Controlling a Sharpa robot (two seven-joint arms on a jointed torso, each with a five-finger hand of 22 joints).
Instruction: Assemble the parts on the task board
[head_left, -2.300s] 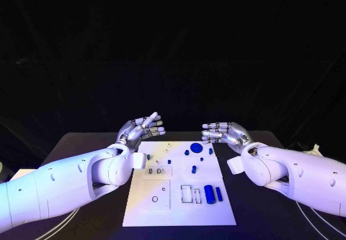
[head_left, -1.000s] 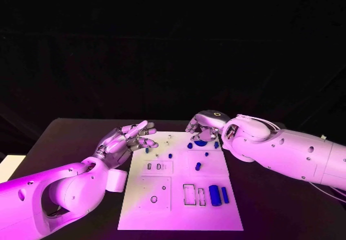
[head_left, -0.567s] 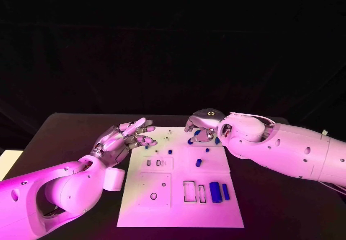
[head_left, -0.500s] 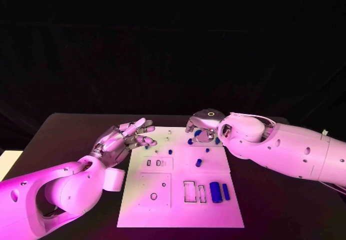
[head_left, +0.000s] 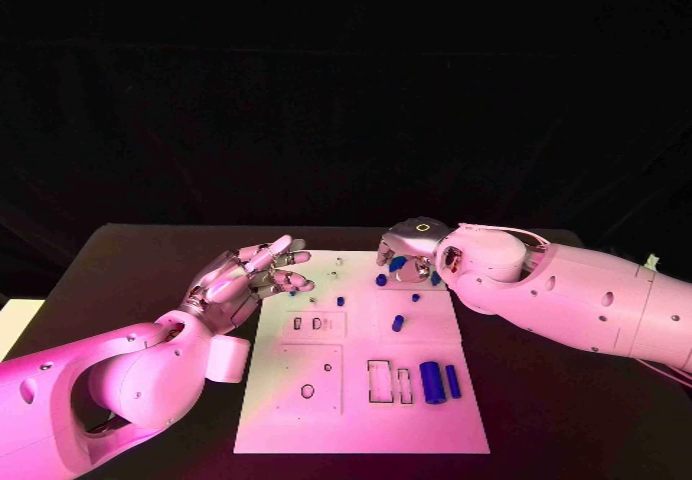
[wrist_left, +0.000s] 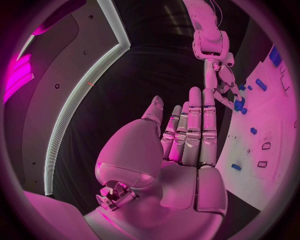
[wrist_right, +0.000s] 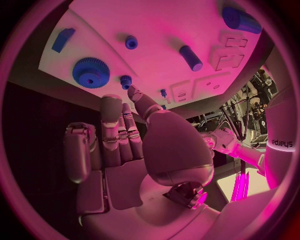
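The white task board lies in the middle of the black table. My right hand hovers palm down over its far right corner, fingers apart and holding nothing. Just beyond its fingertips the large blue gear lies on the board, with a small blue gear beside it. A blue peg stands mid-board. Two blue cylinders lie near the right edge. My left hand floats at the board's far left corner, fingers straight and spread, empty.
Small blue pieces dot the far half of the board, and rectangular slots and a round hole sit in its near half. Black table surrounds the board, with dark curtain behind.
My right arm has swung in from the right, and its hand has turned down over the gear at the board's far end. The left hand has shifted a little and stayed open.
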